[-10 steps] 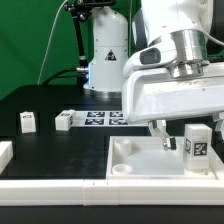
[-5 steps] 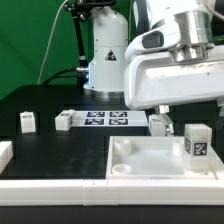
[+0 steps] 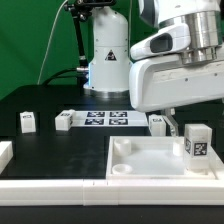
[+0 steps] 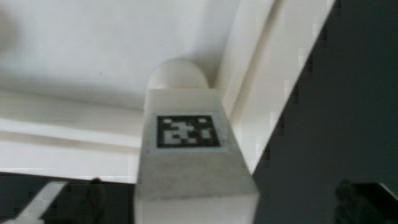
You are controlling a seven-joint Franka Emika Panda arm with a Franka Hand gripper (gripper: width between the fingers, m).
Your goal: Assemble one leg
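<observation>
A white leg with a marker tag stands upright in the near right corner of the large white tray-like piece. In the wrist view the leg stands straight below the camera with its tag on a side face. My gripper hangs just above the leg. It is open, and its dark fingertips stand wide apart on either side of the leg without touching it. Three more legs lie on the black table: one at the exterior view's left, one beside it, and one behind the tray.
The marker board lies on the table between the loose legs. A white part sits at the exterior view's left edge. The arm's white base stands at the back. A long white edge runs along the front.
My gripper has risen and shifted toward the exterior view's right. The leg stays standing in the tray corner.
</observation>
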